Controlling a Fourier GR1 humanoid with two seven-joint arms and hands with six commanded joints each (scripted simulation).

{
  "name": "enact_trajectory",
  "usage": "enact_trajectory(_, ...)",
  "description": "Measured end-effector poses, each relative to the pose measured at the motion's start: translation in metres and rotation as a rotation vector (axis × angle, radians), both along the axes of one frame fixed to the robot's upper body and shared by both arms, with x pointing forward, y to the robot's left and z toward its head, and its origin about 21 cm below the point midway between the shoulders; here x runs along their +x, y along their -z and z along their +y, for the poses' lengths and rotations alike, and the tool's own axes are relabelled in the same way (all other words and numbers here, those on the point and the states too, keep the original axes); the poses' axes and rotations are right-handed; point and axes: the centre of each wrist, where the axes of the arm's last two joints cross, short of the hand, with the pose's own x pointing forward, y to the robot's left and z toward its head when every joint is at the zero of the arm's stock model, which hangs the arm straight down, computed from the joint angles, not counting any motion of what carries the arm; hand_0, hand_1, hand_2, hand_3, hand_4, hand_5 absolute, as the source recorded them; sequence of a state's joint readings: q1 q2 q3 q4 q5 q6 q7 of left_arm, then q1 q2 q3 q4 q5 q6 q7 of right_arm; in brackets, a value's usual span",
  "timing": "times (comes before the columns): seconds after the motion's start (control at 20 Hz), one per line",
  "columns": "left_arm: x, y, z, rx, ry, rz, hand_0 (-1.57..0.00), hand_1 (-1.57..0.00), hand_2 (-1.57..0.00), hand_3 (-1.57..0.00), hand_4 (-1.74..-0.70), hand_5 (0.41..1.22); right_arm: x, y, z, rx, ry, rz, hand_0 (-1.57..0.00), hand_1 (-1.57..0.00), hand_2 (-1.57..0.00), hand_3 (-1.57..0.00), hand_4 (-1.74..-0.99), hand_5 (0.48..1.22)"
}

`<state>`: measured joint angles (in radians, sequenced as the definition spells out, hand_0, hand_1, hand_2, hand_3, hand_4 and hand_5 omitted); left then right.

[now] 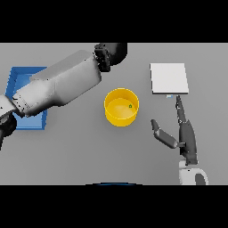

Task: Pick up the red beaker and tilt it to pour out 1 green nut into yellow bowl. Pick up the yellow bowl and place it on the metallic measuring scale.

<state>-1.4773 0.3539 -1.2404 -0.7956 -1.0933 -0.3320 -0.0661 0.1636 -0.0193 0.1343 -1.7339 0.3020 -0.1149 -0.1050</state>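
Note:
The yellow bowl (119, 122) stands upright at the table's middle, with one small green nut (130, 106) inside near its right wall. The metallic scale (168, 78), a pale square plate, lies to the bowl's upper right. My left arm reaches across from the lower left, and its dark left hand (112, 52) sits beyond the bowl at the scene's top edge. No red beaker shows. My right hand (185, 133) is open to the right of the bowl, its fingers straight and pointing at the scale's near edge, thumb spread toward the bowl, touching nothing.
A blue tray (20, 80) lies at the far left, largely covered by my left forearm.

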Motion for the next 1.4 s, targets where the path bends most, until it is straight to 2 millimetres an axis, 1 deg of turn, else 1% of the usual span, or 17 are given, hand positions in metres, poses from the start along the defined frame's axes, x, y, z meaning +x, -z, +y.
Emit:
enact_trajectory(0.05, 0.004, -0.013, 0.003, -0.035, -0.009, -0.021, -1.57, -1.57, -1.46, -1.04, -1.70, 1.221, 0.001, -0.002, 0.002, 0.002, 0.003, 0.007, 0.00, 0.00, 0.00, 0.00, -1.186, 0.596)
enact_trajectory(0.1, 0.010, -0.035, 0.009, -0.072, -0.020, -0.030, -1.57, -1.57, -1.48, -1.15, -1.70, 1.221, -0.002, 0.001, 0.001, 0.018, -0.007, 0.003, 0.00, 0.00, 0.00, 0.00, -1.183, 0.596)
enact_trajectory(0.15, 0.016, -0.048, 0.015, -0.110, -0.034, -0.054, -1.57, -1.57, -1.50, -1.23, -1.70, 1.221, 0.002, 0.000, 0.002, 0.032, -0.006, 0.020, 0.00, 0.00, 0.00, 0.00, -1.181, 0.593)
enact_trajectory(0.2, 0.020, -0.065, 0.019, -0.165, -0.066, -0.075, -1.57, -1.57, -1.51, -1.30, -1.71, 1.221, 0.000, 0.001, 0.004, 0.038, -0.027, 0.000, 0.00, 0.00, 0.00, 0.00, -1.182, 0.593)
enact_trajectory(0.3, 0.030, -0.088, 0.031, -0.289, -0.161, -0.086, -1.57, -1.57, -1.53, -1.40, -1.72, 1.221, 0.001, -0.001, 0.000, 0.065, -0.027, 0.018, 0.00, 0.00, 0.00, 0.00, -1.193, 0.597)
enact_trajectory(0.4, 0.043, -0.106, 0.062, -0.488, -0.284, -0.070, -1.57, -1.57, -1.55, -1.38, -1.73, 1.221, 0.001, 0.000, 0.000, 0.059, -0.029, 0.017, 0.00, 0.00, 0.00, 0.00, -1.199, 0.594)
enact_trajectory(0.55, 0.058, -0.115, 0.119, -0.839, -0.494, -0.053, -1.57, -1.57, -1.56, -1.37, -1.73, 1.221, 0.007, 0.001, -0.004, 0.063, -0.039, 0.013, 0.00, 0.00, 0.00, 0.00, -1.224, 0.592)
enact_trajectory(0.6, 0.061, -0.111, 0.139, -0.948, -0.539, -0.028, -1.57, -1.57, -1.56, -1.38, -1.73, 1.221, 0.002, 0.003, -0.005, 0.070, -0.050, 0.010, 0.00, 0.00, 0.00, 0.00, -1.222, 0.590)
enact_trajectory(0.65, 0.062, -0.107, 0.160, -1.049, -0.555, -0.003, -1.57, -1.57, -1.56, -1.40, -1.74, 1.221, 0.004, 0.004, -0.008, 0.060, -0.045, 0.015, 0.00, 0.00, 0.00, 0.00, -1.222, 0.587)
enact_trajectory(0.7, 0.061, -0.101, 0.180, -1.133, -0.583, 0.003, -1.57, -1.57, -1.56, -1.41, -1.74, 1.221, 0.005, 0.002, -0.005, 0.054, -0.055, -0.001, 0.00, 0.00, 0.00, 0.00, -1.220, 0.587)
enact_trajectory(0.75, 0.059, -0.098, 0.196, -1.213, -0.606, 0.004, -1.57, -1.57, -1.57, -1.43, -1.74, 1.221, 0.005, 0.003, -0.005, 0.059, -0.058, -0.004, 0.00, 0.00, 0.00, 0.00, -1.222, 0.586)
enact_trajectory(0.8, 0.057, -0.088, 0.213, -1.295, -0.627, 0.020, -1.57, -1.57, -1.57, -1.43, -1.74, 1.221, 0.006, 0.004, -0.008, 0.052, -0.053, 0.000, 0.00, 0.00, 0.00, 0.00, -1.226, 0.587)
enact_trajectory(0.85, 0.053, -0.085, 0.229, -1.377, -0.660, 0.007, -1.57, -1.57, -1.57, -1.41, -1.74, 1.221, 0.005, 0.005, -0.008, 0.052, -0.054, 0.003, 0.00, 0.00, 0.00, 0.00, -1.223, 0.591)
enact_trajectory(1.0, 0.037, -0.052, 0.263, -1.586, -0.763, -0.066, -1.57, -1.57, -1.57, -1.45, -1.74, 1.221, 0.005, 0.008, -0.010, 0.037, -0.063, -0.002, 0.00, 0.00, 0.00, 0.00, -1.212, 0.604)
enact_trajectory(1.2, 0.007, -0.006, 0.289, -1.776, -0.933, -0.134, -1.57, -1.57, -1.57, -1.46, -1.74, 1.221, 0.006, 0.006, -0.010, -0.004, -0.080, -0.001, 0.00, 0.00, 0.00, 0.00, -1.212, 0.641)
enact_trajectory(1.35, -0.019, 0.025, 0.291, -1.842, -1.018, -0.169, -1.57, -1.57, -1.57, -1.45, -1.74, 1.221, 0.009, 0.002, -0.009, -0.018, -0.087, 0.005, 0.00, 0.00, 0.00, 0.00, -1.206, 0.657)
enact_trajectory(1.4, -0.030, 0.035, 0.297, -1.857, -1.022, -0.169, -1.57, -1.57, -1.57, -1.45, -1.74, 1.221, 0.006, 0.003, -0.007, -0.020, -0.093, -0.002, 0.00, 0.00, 0.00, 0.00, -1.210, 0.660)
